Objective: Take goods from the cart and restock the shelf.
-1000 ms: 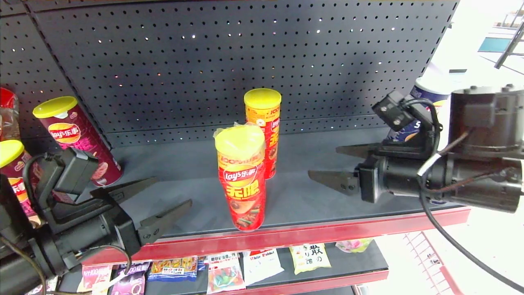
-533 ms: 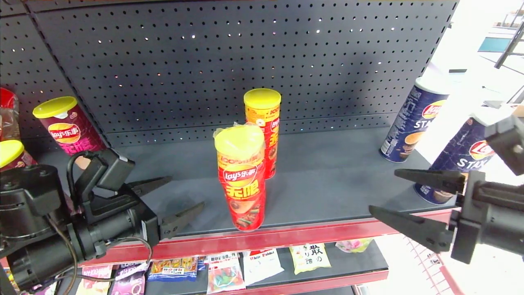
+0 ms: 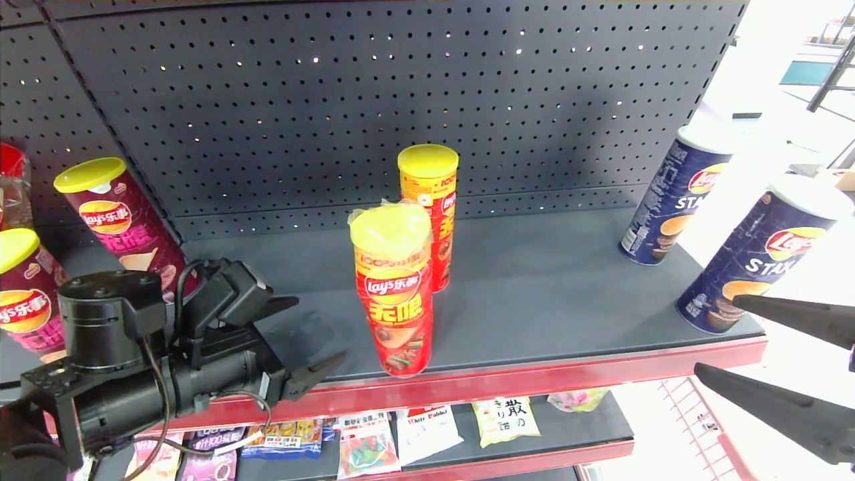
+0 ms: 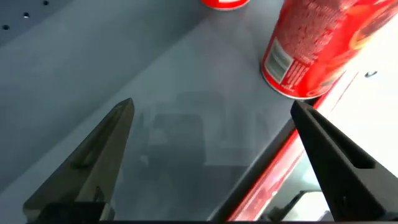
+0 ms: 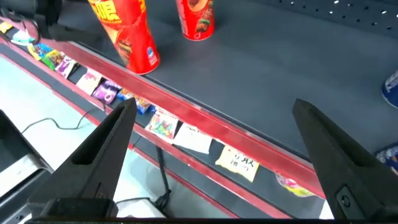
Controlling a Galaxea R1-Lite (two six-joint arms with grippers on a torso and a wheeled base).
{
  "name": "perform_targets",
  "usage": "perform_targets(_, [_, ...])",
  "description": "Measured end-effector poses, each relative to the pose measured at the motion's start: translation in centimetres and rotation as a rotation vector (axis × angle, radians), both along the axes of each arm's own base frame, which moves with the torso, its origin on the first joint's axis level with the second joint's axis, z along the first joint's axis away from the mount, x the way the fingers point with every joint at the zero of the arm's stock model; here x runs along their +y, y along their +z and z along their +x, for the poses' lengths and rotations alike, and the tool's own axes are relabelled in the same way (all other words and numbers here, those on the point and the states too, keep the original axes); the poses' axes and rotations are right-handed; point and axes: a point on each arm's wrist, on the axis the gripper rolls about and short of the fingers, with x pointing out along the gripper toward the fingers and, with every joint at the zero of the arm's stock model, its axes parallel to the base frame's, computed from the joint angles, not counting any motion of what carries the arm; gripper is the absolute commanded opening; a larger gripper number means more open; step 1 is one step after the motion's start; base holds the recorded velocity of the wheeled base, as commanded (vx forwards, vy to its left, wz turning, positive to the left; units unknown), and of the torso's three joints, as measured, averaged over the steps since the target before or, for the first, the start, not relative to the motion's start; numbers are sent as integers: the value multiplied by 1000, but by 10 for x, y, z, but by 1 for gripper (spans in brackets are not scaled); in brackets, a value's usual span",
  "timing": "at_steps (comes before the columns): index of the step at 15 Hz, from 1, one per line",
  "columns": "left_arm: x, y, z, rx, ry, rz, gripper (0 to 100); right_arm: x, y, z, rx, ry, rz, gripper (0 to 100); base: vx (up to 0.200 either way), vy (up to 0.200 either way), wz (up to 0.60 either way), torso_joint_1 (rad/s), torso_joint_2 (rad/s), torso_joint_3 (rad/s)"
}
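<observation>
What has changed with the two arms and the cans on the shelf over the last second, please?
The right gripper, open and empty, drew back off the shelf to the robot's right, uncovering the blue cans. The left gripper, also open, edged right toward the front red can. Nothing was grasped or released; the cans stayed put.

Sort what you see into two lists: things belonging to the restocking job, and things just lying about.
Job: shelf, front red can, rear red can, blue cans, left tool, right tool, both open.
Lying about: snack packets on the lower shelf.
</observation>
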Motion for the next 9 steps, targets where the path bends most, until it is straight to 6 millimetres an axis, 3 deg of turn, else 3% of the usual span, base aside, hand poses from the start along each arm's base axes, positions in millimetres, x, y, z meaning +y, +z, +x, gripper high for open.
perform_targets(9, [-18,-5,15,3,-54,12,100,-2,2,-2,-15,-8,9,100,0,0,0,0,0,0])
